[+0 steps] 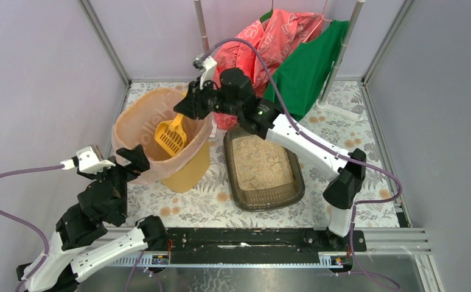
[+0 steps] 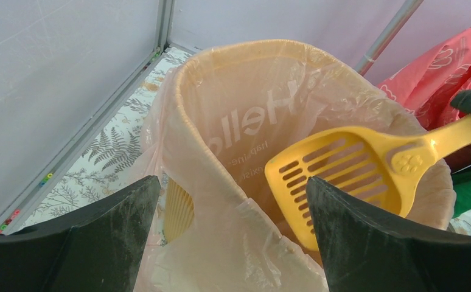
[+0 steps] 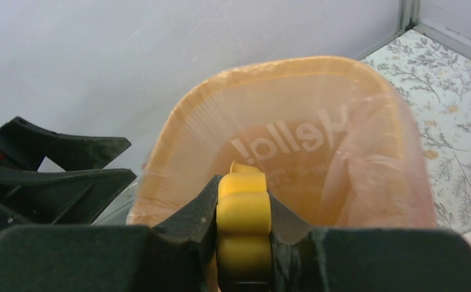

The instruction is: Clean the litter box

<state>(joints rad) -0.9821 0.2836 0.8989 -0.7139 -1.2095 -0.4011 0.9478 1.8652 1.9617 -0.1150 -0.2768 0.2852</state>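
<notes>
Closest to the overhead lens, the left arm rises from a black rail (image 1: 251,237) at the bench's near edge and reaches toward the near-left side of a yellow bin (image 1: 190,173). Its left hand (image 2: 230,194) is released, its fingers spread wide and grasping nothing. From its wrist view the near edge of the bin's peach liner (image 1: 137,125) shows between them, though contact with the plastic cannot be told.

The right arm stretches across from the right side, and its right hand (image 3: 242,201) is clenched on the handle of a yellow scoop (image 1: 171,137). The scoop's slotted head tilts downward inside the bin's mouth, while the handle slopes up toward the far-right rim.

The litter box (image 1: 263,198) sits flat on the floral bench (image 1: 202,204), just beside the bin on its right and beneath the right arm's forearm. Beige granules (image 1: 260,161) fill its floor. Behind it, red (image 1: 269,36) and green (image 1: 303,67) garments hang at the back of the enclosure.
</notes>
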